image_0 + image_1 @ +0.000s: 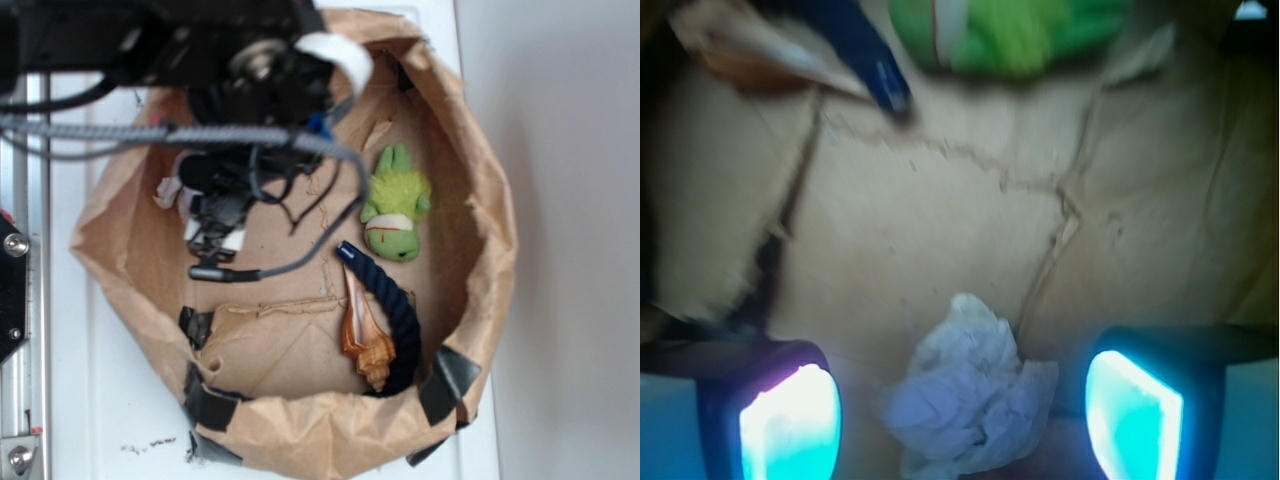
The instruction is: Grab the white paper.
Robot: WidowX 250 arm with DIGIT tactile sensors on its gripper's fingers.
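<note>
White paper [970, 395] lies crumpled on the brown bag floor [940, 230], directly between the spread, released tool [960, 420] pads, nothing gripped yet

White table [80, 400], seen from above, carrying one large brown paper bag [480, 160] opened wide, rim rolled down and patched with black tape [450, 382]. Inside on the bag's creased floor: green plush toy [395, 205], dark blue rope [395, 310], orange shell [362, 335], crumpled white paper [965, 395].
</note>
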